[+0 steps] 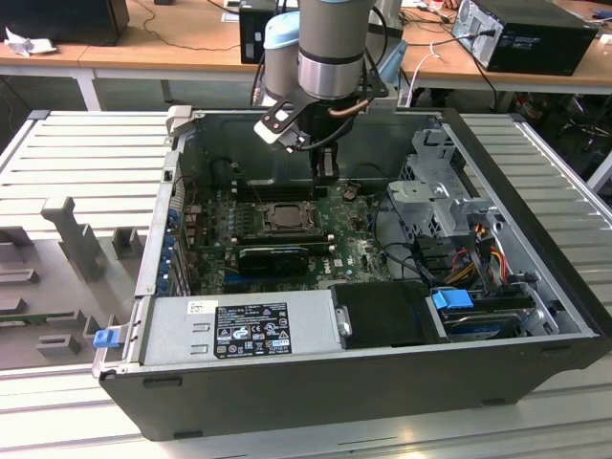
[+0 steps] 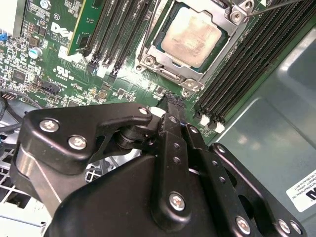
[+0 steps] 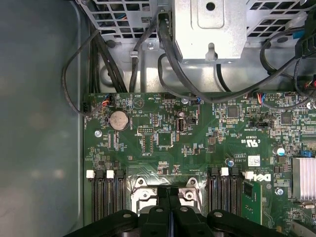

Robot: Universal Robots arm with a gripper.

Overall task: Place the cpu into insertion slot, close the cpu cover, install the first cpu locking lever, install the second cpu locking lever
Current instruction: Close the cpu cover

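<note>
Open-case work: my gripper (image 3: 169, 192) hangs inside the computer case (image 1: 335, 392), fingers pressed together with nothing between them, its tips above the green motherboard (image 3: 207, 148) and just beside one corner of the insertion slot (image 1: 284, 216). The cpu (image 2: 191, 37) lies seated in that slot, pale and square, and the cpu cover (image 2: 165, 71) lies down around its edges as a grey metal frame. Long black memory slots (image 2: 247, 64) flank the socket closely on both sides, leaving only a narrow lane. The case's grey wall (image 2: 266, 148) rises near my fingers. A metal drive cage (image 1: 435, 191) stands at the exterior view's right of the board, black cables (image 3: 106, 64) trailing beside it, and a power supply (image 1: 239, 325) closes the near edge. The case lies on a slatted grey table (image 1: 86, 153), with wooden desks (image 1: 143, 48) behind.
</note>
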